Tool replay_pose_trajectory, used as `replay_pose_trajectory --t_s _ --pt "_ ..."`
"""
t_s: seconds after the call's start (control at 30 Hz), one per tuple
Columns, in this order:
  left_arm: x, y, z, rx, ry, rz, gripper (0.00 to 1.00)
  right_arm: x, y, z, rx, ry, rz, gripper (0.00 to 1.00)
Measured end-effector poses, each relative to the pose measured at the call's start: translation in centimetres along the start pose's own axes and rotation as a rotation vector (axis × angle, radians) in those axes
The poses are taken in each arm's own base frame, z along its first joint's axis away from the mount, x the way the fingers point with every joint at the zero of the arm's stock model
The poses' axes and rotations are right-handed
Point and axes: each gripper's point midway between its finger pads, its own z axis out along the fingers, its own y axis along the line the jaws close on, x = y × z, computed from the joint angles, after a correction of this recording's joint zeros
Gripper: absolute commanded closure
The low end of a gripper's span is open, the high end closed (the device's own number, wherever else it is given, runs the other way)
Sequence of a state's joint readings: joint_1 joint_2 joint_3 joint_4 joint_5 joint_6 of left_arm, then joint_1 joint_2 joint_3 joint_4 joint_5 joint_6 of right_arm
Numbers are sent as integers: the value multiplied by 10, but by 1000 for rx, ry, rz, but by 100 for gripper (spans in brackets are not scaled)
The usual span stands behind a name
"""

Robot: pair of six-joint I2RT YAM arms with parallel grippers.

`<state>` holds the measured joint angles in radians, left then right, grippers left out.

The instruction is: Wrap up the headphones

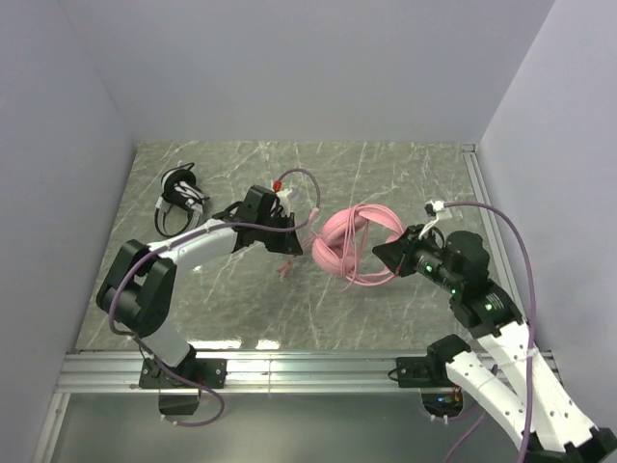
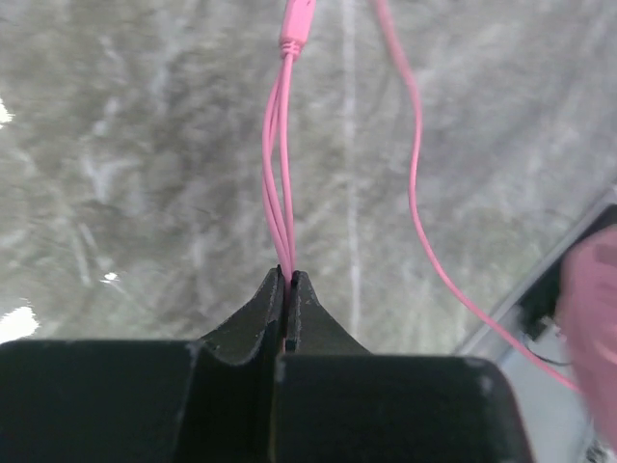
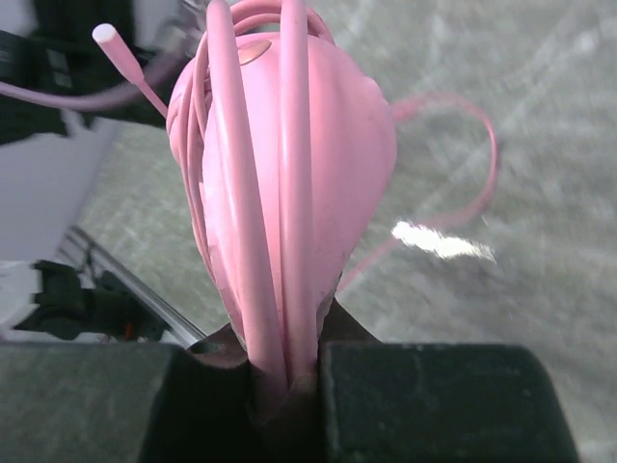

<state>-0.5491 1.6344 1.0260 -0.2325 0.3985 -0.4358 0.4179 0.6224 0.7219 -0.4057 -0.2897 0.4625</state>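
The pink headphones (image 1: 349, 241) lie mid-table with their pink cable wound round them in several turns. My right gripper (image 1: 383, 254) is shut on the pink headset (image 3: 289, 164) and its wound strands, which fill the right wrist view above the jaws (image 3: 289, 362). My left gripper (image 1: 293, 239), to the left of the headset, is shut on a few strands of the pink cable (image 2: 280, 193), which run up to a pink plug (image 2: 297, 19). A loose pink strand (image 2: 416, 193) curves off to the right. The black-and-white headphones (image 1: 181, 198) sit at the far left.
An aluminium rail (image 1: 289, 367) runs along the table's near edge and another (image 1: 477, 193) along the right side. White walls close in the left, back and right. Purple robot cables (image 1: 516, 251) arch over both arms.
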Motion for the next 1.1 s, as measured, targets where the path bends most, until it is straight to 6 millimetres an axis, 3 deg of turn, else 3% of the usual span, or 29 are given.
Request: replay_pose_trajectory --t_s 0.2,0.33,0.43,0.6,0.8,0.93,1.1 --pt "-2 -19 -14 73 -13 4 100 -22 49 -13 -239 -76 -29 100" --pt "-4 -26 -20 88 -10 -1 100 -18 75 -12 -385 -18 -8 100" --pt "-17 -33 -27 87 -20 3 100 -5 83 -11 -438 49 8 100" --pt "-76 -53 -51 93 -143 35 100 14 95 -19 -493 124 -3 100" --pt "-150 -62 -88 77 -303 50 100 45 98 -23 -510 229 -19 100" --pt "-181 -78 -110 80 -372 73 100 75 92 -15 -475 313 -19 100" --pt "-199 -85 -133 46 -429 80 100 97 72 -9 -388 364 -7 100"
